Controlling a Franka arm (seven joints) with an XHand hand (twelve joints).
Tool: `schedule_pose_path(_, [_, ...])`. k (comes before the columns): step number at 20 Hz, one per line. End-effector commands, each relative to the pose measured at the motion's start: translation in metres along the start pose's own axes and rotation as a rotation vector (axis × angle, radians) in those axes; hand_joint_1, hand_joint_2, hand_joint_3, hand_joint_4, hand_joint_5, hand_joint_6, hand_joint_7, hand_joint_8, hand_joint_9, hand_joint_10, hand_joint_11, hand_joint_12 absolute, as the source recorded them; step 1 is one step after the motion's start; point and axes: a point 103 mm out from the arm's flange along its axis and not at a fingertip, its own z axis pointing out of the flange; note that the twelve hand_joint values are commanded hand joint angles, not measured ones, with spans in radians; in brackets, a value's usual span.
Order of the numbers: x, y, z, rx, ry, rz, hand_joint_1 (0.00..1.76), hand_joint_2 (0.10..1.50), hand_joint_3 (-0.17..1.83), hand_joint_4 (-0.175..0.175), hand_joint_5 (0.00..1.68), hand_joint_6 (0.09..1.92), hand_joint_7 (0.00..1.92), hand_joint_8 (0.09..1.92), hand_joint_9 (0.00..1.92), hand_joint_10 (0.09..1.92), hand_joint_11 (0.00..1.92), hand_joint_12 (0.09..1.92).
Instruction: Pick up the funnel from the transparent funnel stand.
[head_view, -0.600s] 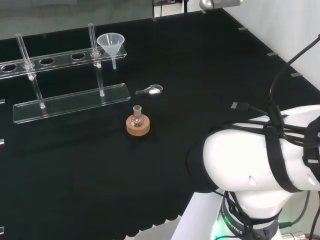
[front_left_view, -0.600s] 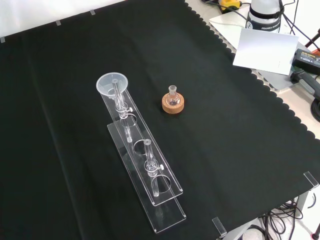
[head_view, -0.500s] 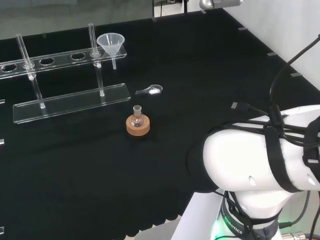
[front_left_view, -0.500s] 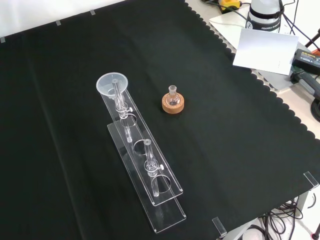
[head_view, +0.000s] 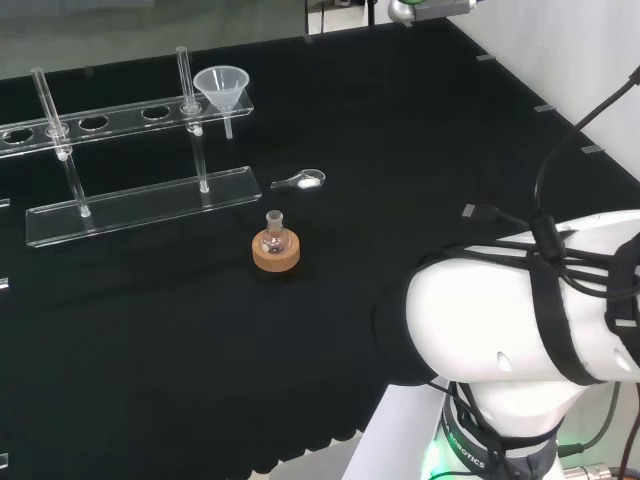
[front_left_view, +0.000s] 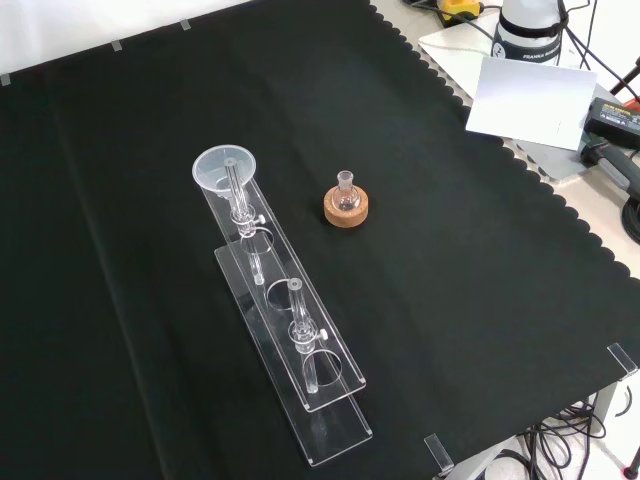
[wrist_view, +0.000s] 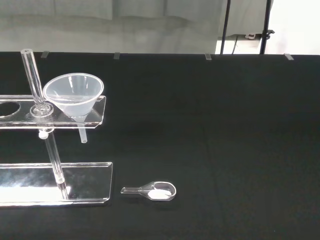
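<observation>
A clear plastic funnel (head_view: 221, 85) sits upright in the end hole of the transparent funnel stand (head_view: 140, 203), at the stand's right end in the head view. In the front view the funnel (front_left_view: 224, 168) is at the far end of the stand (front_left_view: 312, 408), with its stem hanging through the upper shelf. In the wrist view the funnel (wrist_view: 73, 95) rests beside an upright rod of the stand (wrist_view: 55, 181), at some distance. Nothing touches the funnel.
A small round flask on a cork ring (head_view: 275, 246) stands in front of the stand, also seen in the front view (front_left_view: 346, 201). A clear scoop with white powder (head_view: 303, 180) lies just right of the stand's right end in the head view. The arm's white link (head_view: 520, 320) bulks at the lower right.
</observation>
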Motion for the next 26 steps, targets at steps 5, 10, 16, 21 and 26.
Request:
schedule_pose_path(5, [-0.005, 0.023, 0.006, 0.014, 0.013, 0.035, 0.00, 1.15, 0.44, 0.058, 0.14, 0.09, 0.01, 0.37, 0.15, 0.59, 0.03, 1.33])
schedule_pose_path(10, [-0.002, 0.042, 0.010, 0.023, 0.006, 0.034, 0.00, 1.15, 0.43, 0.057, 0.15, 0.09, 0.02, 0.38, 0.15, 0.59, 0.03, 1.34])
schedule_pose_path(16, [0.001, 0.083, 0.032, 0.072, -0.006, 0.002, 0.00, 1.15, 0.41, 0.056, 0.15, 0.09, 0.03, 0.39, 0.16, 0.59, 0.04, 1.34])
schedule_pose_path(21, [0.012, 0.121, 0.058, 0.110, -0.043, -0.037, 0.01, 1.16, 0.40, 0.054, 0.15, 0.09, 0.03, 0.40, 0.16, 0.59, 0.04, 1.35])
schedule_pose_path(26, [0.023, 0.146, 0.071, 0.121, -0.064, -0.075, 0.02, 1.16, 0.38, 0.053, 0.16, 0.09, 0.03, 0.41, 0.16, 0.59, 0.04, 1.35])
